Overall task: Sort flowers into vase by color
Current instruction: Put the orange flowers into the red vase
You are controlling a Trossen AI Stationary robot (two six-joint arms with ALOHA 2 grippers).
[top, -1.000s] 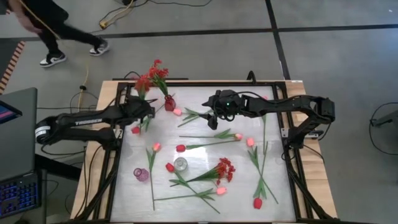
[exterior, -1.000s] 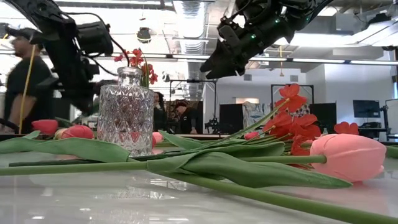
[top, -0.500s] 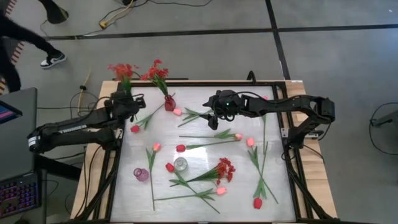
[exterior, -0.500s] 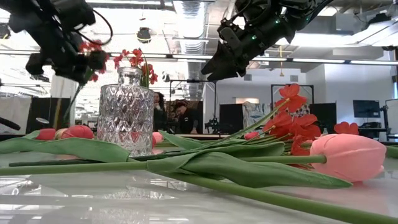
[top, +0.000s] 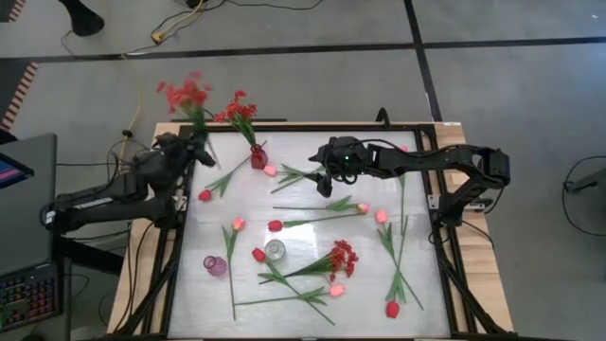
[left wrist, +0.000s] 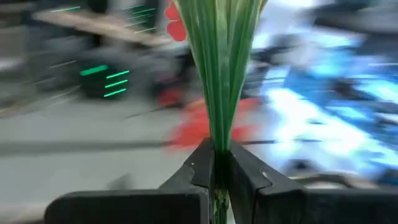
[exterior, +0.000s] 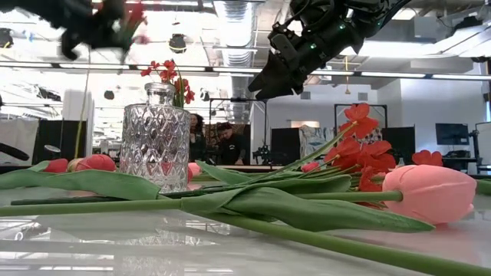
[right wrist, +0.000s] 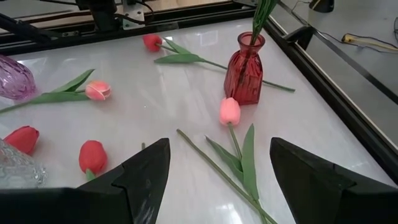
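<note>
My left gripper (top: 194, 144) is raised over the table's far-left corner, shut on a red spray (top: 185, 93); in the low view it shows high up (exterior: 100, 21). My right gripper (top: 322, 172) hovers open above the far middle of the table, near a pink tulip (right wrist: 230, 112) that lies flat. A red vase (top: 258, 157) holds another red spray (top: 239, 109) by its stems. A clear vase (top: 275, 249) and a purple vase (top: 216, 265) stand empty. Red and pink tulips lie scattered over the table, and a third red spray (top: 339, 258) lies near the middle. My left gripper pinches the red spray's bundled green stems (left wrist: 217, 134) between its two fingers, which lie across them. The spray is lifted clear of the table. Its blossoms (left wrist: 175, 18) stand above the fingers, and a thin stem end (exterior: 83, 100) hangs below.
The white table has a black frame (top: 445, 246) along its edges. Stems and leaves (exterior: 253, 207) cross much of the near half. A monitor and keyboard (top: 24, 275) sit off the left side. People (exterior: 222, 142) are in the room beyond the far edge.
My left gripper has risen and moved toward the table's far-left corner, staying shut on the red spray. The spray has gone up with it, and its blossoms now stand beyond the far edge. A person on the floor beyond the table walked out of view.
</note>
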